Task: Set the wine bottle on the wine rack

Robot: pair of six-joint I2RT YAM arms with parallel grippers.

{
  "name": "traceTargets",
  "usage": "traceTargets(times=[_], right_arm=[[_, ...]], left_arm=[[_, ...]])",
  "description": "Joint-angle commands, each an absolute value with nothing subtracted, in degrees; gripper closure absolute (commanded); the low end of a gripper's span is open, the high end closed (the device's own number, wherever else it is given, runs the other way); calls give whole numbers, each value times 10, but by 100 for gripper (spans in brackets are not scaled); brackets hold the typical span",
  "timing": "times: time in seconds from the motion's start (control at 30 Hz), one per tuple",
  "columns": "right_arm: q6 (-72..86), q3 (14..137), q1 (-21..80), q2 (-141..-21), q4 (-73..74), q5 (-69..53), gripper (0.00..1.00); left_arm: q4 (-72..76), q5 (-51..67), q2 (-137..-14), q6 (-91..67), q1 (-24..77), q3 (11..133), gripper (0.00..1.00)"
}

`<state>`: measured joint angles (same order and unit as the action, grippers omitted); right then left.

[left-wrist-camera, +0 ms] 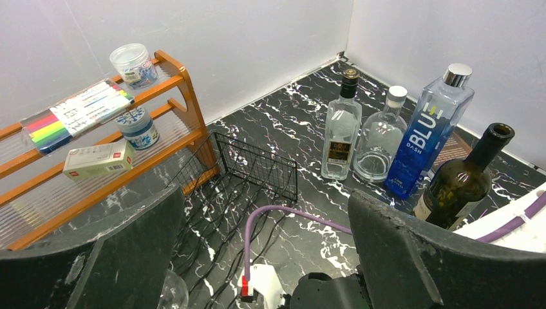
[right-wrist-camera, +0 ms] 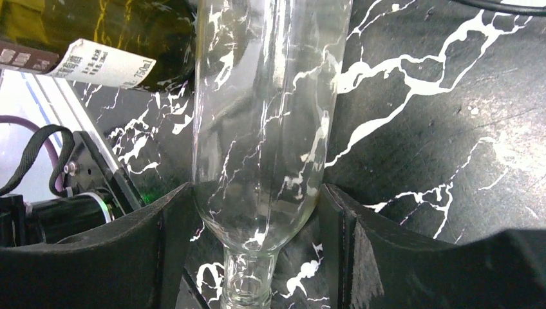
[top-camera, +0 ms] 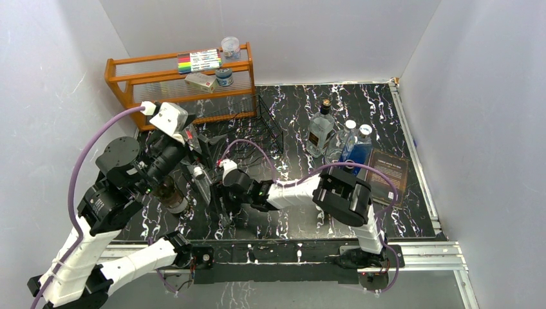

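Clear glass sits in the right jaws: a tall clear glass bottle (right-wrist-camera: 264,96), neck toward the wrist camera. Both black fingers (right-wrist-camera: 161,251) press against its sides just above the shoulder, so the jaws are closed to the bottle's width. The black, white-veined marble table (right-wrist-camera: 438,129) shows behind and through the glass. Cannot tell whether the bottle rests on the table or is lifted.

Just beside it is a dark green wine bottle with a white paper label (left-wrist-camera: 460,183), upright and open-mouthed, at the near left of the table by the left arm. Cannot tell whether the two bottles touch.

The left jaws are spread wide, holding nothing, raised above the table.

The black wire wine rack (left-wrist-camera: 257,167), with wavy cradles and an upright grid end, sits far and left of centre, just beside the right end of the orange wooden shelf (left-wrist-camera: 183,96). Both bottles are off the rack, to its near left.

On the shelf are a pack of coloured markers (left-wrist-camera: 77,116), a clear plastic jar (left-wrist-camera: 132,64), a small blue-and-white tub (left-wrist-camera: 138,129) and a flat white box (left-wrist-camera: 96,159).

A tight upright group stands at the far right: a square clear bottle with a dark cap (left-wrist-camera: 341,129), a round clear flask with a white cap (left-wrist-camera: 380,138) and a blue bottle with a silver cap (left-wrist-camera: 428,135).
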<state>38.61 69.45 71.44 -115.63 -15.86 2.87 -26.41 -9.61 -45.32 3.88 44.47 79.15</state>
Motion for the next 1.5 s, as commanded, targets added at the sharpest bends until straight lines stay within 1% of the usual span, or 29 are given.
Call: traceTargets(times=[0.0, 0.13, 0.4, 0.6, 0.67, 0.8, 0.9, 1.1, 1.3, 1.37, 1.47], right_arm=[[387, 742, 718, -1166, -163, 60, 54], [396, 755, 712, -1161, -180, 73, 54], [434, 769, 659, -1197, -266, 22, 55], [455, 798, 655, -1234, -296, 14, 55], [463, 792, 654, -1240, -321, 13, 52], [478, 780, 654, -1240, -354, 16, 24], [478, 752, 654, -1223, -372, 16, 14], [460, 691, 654, -1184, -407, -9, 7], [456, 639, 658, -1155, -425, -38, 5], [457, 631, 661, -1149, -422, -42, 5], [466, 643, 662, -1157, -399, -53, 12]], left_arm=[[-268, -103, -455, 46, 444, 802, 2], [-268, -103, -457, 47, 444, 805, 2], [-269, -103, -462, 46, 444, 805, 2], [-273, -105, -465, 49, 444, 809, 2], [-273, -105, -467, 49, 444, 810, 2], [-274, -105, -465, 47, 444, 808, 2], [-275, -107, -463, 47, 444, 806, 2], [-276, -108, -460, 48, 444, 800, 2], [-276, -109, -455, 48, 444, 791, 2], [-276, -110, -454, 48, 444, 788, 2], [-276, -109, -454, 46, 444, 786, 2]])
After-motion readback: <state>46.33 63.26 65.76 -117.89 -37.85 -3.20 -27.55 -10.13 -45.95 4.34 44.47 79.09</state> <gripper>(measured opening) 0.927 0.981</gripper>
